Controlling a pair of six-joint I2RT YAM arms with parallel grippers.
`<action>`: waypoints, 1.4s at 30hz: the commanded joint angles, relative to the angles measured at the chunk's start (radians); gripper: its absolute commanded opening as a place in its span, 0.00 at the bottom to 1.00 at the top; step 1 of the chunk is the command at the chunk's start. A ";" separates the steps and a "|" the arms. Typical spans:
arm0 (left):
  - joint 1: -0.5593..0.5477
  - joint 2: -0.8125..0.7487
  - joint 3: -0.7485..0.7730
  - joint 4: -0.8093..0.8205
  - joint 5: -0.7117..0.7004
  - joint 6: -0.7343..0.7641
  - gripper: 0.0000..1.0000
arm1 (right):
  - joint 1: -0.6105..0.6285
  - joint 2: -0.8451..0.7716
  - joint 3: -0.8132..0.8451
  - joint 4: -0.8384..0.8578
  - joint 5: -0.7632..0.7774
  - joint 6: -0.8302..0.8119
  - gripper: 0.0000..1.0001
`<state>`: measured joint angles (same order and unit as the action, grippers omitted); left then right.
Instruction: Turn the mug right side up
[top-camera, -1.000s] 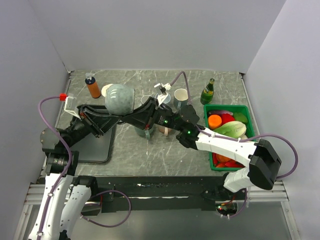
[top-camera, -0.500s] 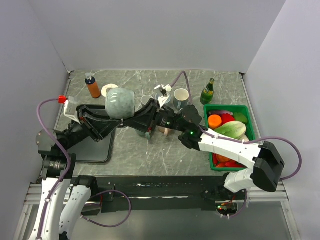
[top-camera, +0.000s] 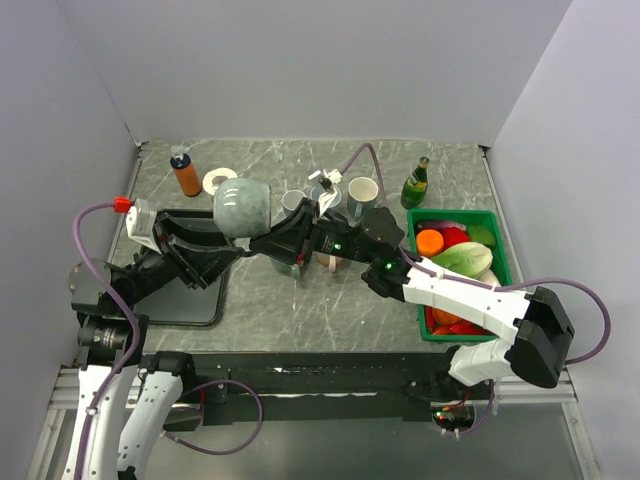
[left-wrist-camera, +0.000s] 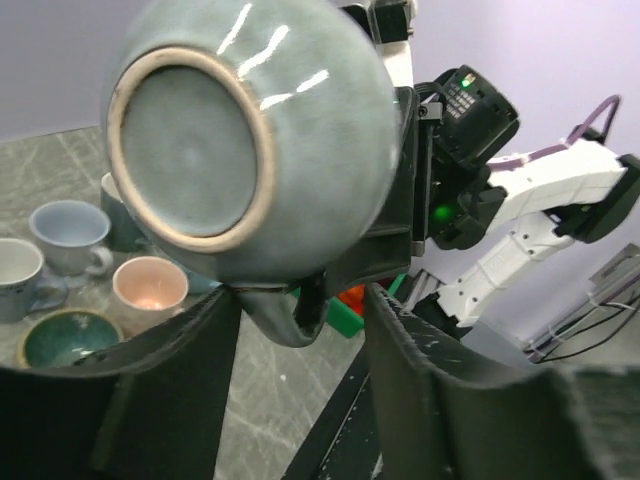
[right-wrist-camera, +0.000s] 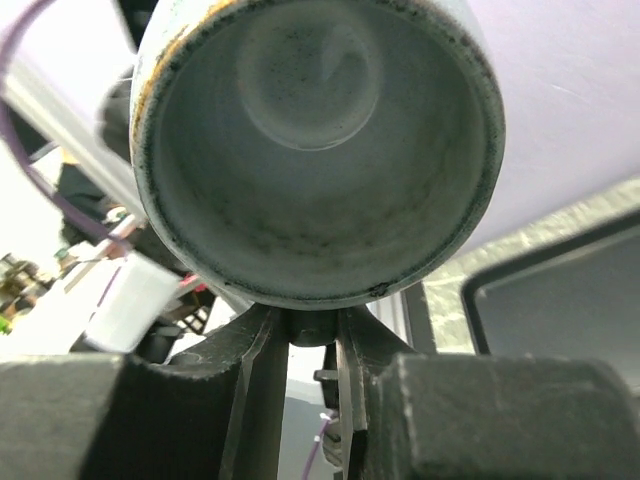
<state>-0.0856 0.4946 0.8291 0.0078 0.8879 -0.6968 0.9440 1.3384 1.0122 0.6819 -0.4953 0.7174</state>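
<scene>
mug (top-camera: 243, 205): was aloft on its side over surface (top-camera: 300, 310) | right claw (right-wrist-camera: 308, 345): clamped on its handle (left-wrist-camera: 285, 318) | left claw (left-wrist-camera: 300, 300): parted, fingers flanking handle, apart from it

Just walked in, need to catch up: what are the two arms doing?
Both arms meet at the grey-green mug, held in the air on its side. The right gripper is clamped on its handle, the mug's mouth facing that wrist. The left gripper faces the mug's base, fingers open on either side of the handle, not gripping. So the right arm alone carries it; it is not yet standing upright.
</scene>
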 joint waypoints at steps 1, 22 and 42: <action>0.003 -0.036 0.137 -0.107 -0.081 0.132 0.64 | -0.016 -0.015 0.074 -0.172 0.156 -0.094 0.00; 0.003 0.010 0.472 -0.476 -0.555 0.295 0.96 | 0.006 0.142 0.055 -0.348 0.256 -0.098 0.00; 0.003 0.032 0.426 -0.500 -0.598 0.287 0.96 | 0.076 0.347 0.124 -0.337 0.449 -0.191 0.00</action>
<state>-0.0837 0.5144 1.2549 -0.4992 0.3092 -0.4053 0.9955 1.6939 1.0454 0.1989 -0.1394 0.6003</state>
